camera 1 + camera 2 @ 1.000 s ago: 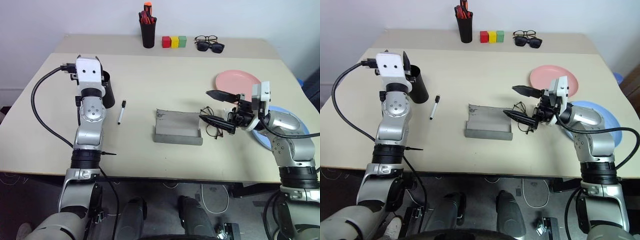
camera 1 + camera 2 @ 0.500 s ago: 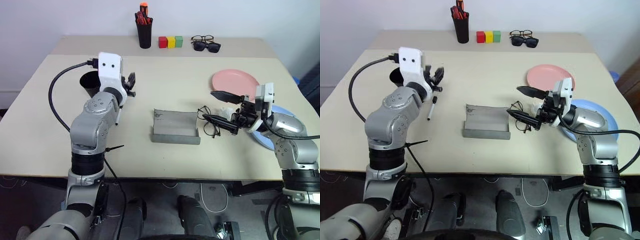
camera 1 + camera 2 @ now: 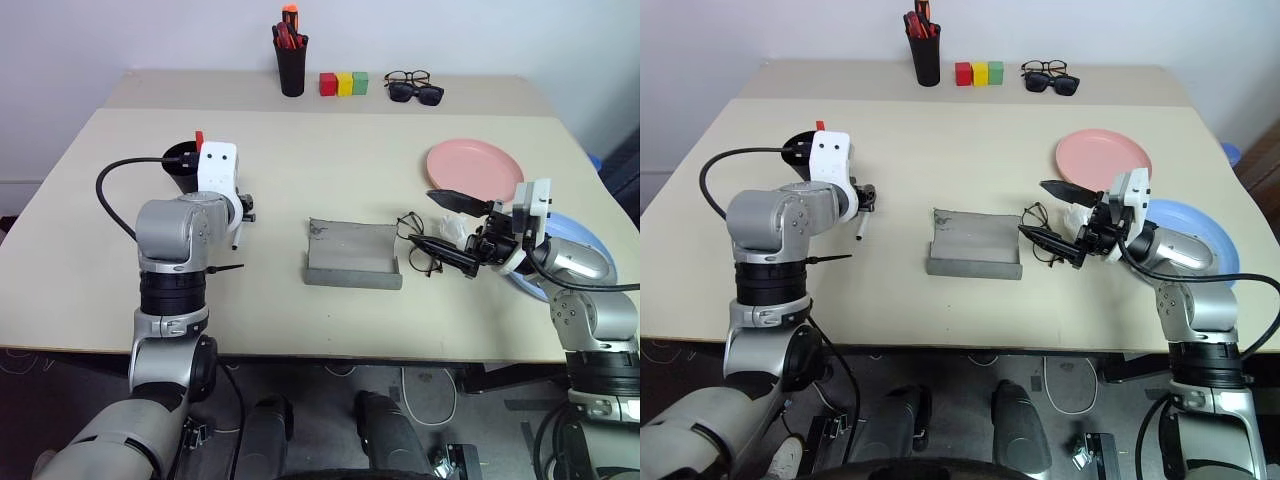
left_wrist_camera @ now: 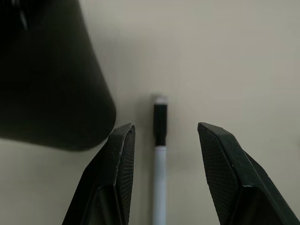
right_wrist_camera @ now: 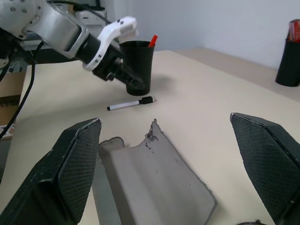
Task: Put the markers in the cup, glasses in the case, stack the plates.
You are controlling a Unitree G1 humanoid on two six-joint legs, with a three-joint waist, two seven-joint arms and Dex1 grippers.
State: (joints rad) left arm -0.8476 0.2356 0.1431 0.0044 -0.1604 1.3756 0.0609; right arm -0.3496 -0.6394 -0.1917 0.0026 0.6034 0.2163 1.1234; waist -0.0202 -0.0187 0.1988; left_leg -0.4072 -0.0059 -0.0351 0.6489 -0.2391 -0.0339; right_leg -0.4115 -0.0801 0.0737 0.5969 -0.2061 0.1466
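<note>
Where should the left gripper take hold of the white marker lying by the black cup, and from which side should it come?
Grip the white marker on its white barrel just behind the black cap, coming from above. It lies flat on the table, and the open left gripper already straddles it. Probably keep the finger clear of the nearby cup.

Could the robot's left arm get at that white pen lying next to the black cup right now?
Probably yes. The left pincer is open with the white pen lying between its fingers on the table, nothing covering it. The black cup stands close beside, which might crowd one finger.
</note>
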